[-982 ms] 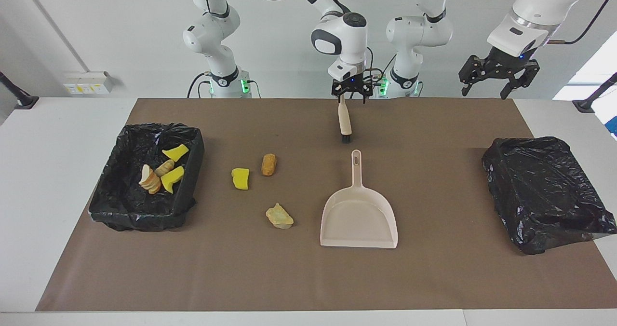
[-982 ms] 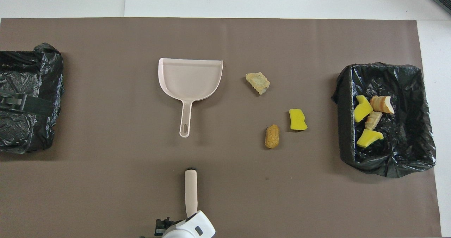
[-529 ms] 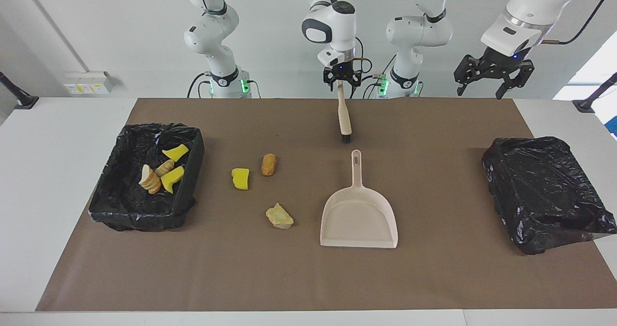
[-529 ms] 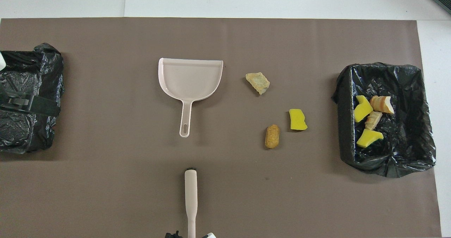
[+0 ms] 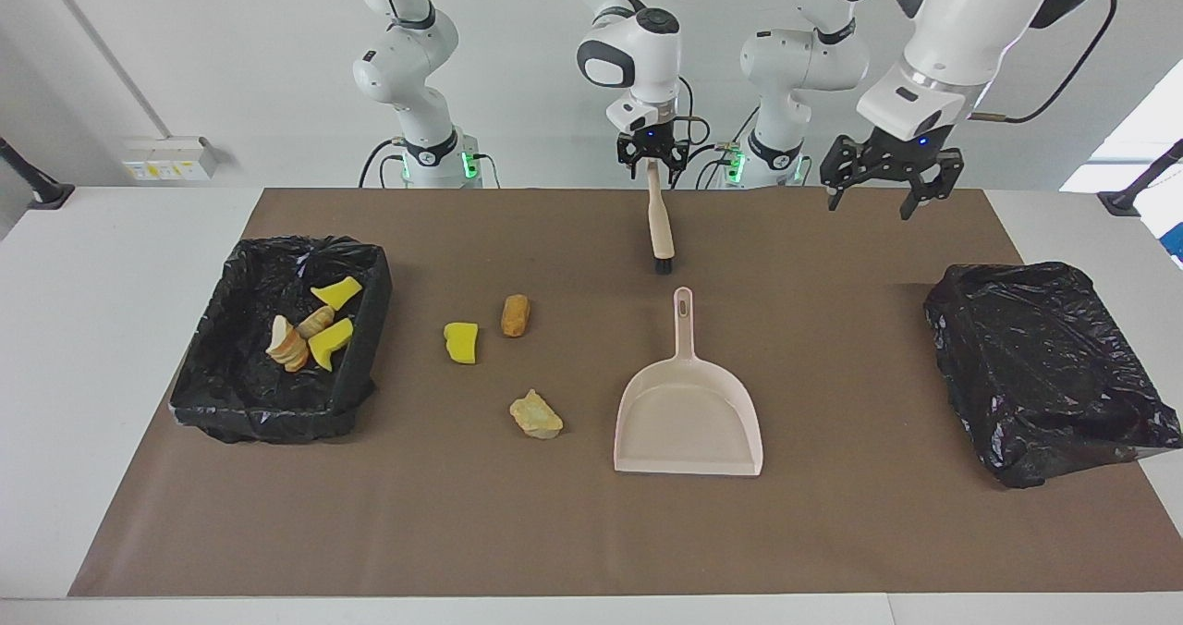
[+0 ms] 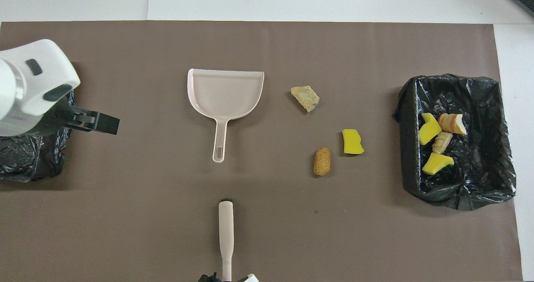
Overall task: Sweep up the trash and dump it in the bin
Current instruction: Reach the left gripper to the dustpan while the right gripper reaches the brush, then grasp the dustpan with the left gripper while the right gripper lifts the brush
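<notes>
The coming move turns on the brush. It lies in the upper middle of the facing view, its long axis running away from the robots. The bristle head is at the end nearest the dustpan and the handle tip is at the robots' end. The right gripper sits right at that handle tip, in line with the axis and straddling it. Its fingers have not yet closed on the handle.

The loose trash lies lower in the frame than the brush head and toward the right arm's end of the desk. It is a brown roll, with a yellow chunk just beside it. A pale crumbly piece lies farther from the robots, beside the dustpan's tray. All three are well apart from the gripper, so the brush would have to be carried across to them. The right arm looks the nearer one for that.

Four more pieces already lie in the black-lined bin at the frame's left.

The dustpan's handle points at the robots, almost in line with the brush. The left gripper hangs with its fingers spread and nothing between them, above the desk edge at the upper right of the frame. It is between the brush and a second black-bagged bin, and judging by position it is the arm placed to take the dustpan.
</notes>
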Robot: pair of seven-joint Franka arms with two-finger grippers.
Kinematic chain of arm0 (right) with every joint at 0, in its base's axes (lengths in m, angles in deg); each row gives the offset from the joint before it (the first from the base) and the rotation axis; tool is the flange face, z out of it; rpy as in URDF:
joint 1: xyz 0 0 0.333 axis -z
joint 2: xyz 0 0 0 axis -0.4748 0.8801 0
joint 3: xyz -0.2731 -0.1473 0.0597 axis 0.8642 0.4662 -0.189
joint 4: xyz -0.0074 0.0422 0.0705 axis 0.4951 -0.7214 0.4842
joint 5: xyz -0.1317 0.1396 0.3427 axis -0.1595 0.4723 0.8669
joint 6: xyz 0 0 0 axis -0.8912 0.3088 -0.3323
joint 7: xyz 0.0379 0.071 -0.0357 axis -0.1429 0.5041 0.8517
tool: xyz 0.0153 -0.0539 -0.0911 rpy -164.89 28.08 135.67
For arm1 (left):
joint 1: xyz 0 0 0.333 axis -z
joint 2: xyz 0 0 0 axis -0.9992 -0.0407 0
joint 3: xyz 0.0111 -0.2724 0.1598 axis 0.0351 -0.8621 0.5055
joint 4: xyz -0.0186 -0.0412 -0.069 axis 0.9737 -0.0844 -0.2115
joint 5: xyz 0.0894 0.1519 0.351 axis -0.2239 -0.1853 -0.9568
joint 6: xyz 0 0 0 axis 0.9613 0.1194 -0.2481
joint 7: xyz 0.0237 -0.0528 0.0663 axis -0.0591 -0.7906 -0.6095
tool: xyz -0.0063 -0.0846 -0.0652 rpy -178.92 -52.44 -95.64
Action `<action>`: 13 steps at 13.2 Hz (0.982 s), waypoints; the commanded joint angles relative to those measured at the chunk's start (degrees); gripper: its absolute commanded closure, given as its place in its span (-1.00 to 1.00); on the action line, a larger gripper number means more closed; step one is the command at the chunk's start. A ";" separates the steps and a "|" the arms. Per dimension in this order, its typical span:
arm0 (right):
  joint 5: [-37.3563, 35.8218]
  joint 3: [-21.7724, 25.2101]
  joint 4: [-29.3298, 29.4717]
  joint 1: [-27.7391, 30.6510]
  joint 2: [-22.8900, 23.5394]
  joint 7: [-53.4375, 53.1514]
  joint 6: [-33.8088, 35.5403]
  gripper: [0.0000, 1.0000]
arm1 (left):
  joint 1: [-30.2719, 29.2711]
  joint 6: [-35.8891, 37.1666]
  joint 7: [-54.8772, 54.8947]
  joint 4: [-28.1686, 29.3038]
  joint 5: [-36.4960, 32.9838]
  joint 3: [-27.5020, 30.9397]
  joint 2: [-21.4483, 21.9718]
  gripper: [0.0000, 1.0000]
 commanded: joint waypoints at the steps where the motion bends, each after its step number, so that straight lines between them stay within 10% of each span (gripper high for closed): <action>1: 0.03 -0.01 0.47 0.34 0.15 1.80 -0.22 0.65 | 1.39 -10.96 -8.54 9.70 0.13 -5.30 0.55 -1.00; 2: 0.12 0.07 1.17 0.51 0.67 1.80 -0.22 1.00 | 1.31 -15.45 -10.05 12.96 0.13 -7.76 0.12 -1.00; 8: 0.12 0.07 1.62 4.63 -2.65 5.48 8.81 1.00 | 2.18 -33.30 -16.92 18.00 -0.83 -13.94 -10.68 -1.00; 13: 0.29 0.07 -7.78 14.28 -18.02 18.21 18.57 1.00 | 2.27 -37.28 -20.96 17.74 -6.02 -13.94 -14.91 -1.00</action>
